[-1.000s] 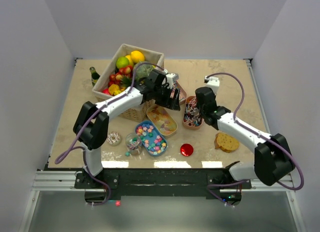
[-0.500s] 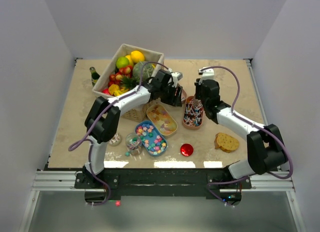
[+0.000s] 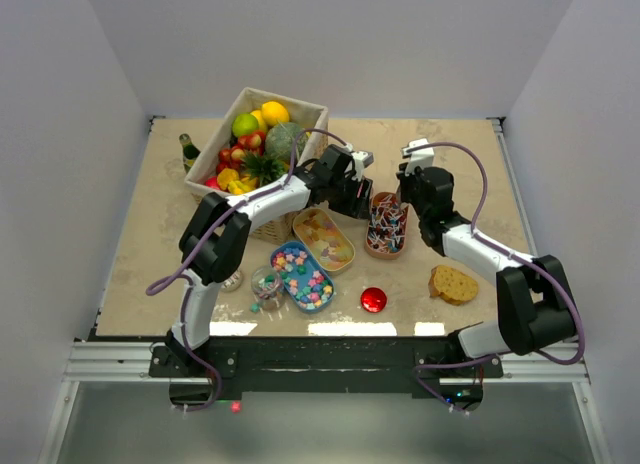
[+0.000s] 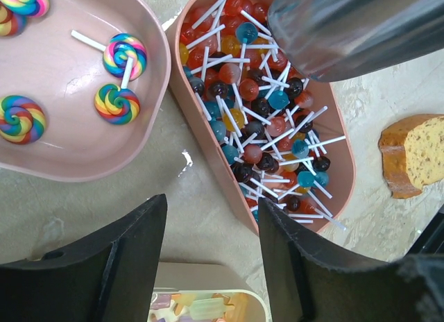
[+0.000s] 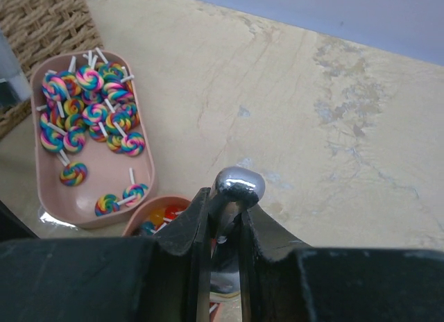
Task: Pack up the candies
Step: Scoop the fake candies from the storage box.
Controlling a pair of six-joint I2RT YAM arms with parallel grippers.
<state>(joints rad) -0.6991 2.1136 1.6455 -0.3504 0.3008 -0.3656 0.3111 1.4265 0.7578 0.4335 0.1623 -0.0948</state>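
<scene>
The left wrist has moved down and slightly right over the last second, and the right one has drawn back from above the oblong tray to its far end.

The left gripper (image 4: 211, 218) has its two black, wedge-shaped fingers (image 4: 132, 259) spread apart with bare table between them. Just ahead of it, slightly right, lie the ball lollipops (image 4: 267, 121). They are glossy red, blue, amber and dark spheres on thin white sticks, heaped in a smooth pink oblong tray (image 4: 179, 100). Ahead and left, the swirl lollipops (image 4: 118, 79), flat rainbow spirals, lie loose in a second pink tray (image 4: 69, 128) that sits just beside the first. Gummies (image 4: 208, 308), translucent and pale, show at the bottom edge under the fingers. A porous bread slice (image 4: 416, 152) lies on the right.

The right gripper (image 5: 225, 200) is clamped on a shiny metal piece (image 5: 239, 183) with a rounded end; what that piece is cannot be told. In the right wrist view, the swirl lollipop tray lies to its left and the rim of the ball lollipop tray shows just beside its left finger. A woven wicker basket (image 5: 41, 20) stands past the trays on the veined beige table (image 5: 312, 93).

From above, pastel pieces (image 3: 302, 276) fill a blue tray (image 3: 279, 252) well apart from both grippers.
</scene>
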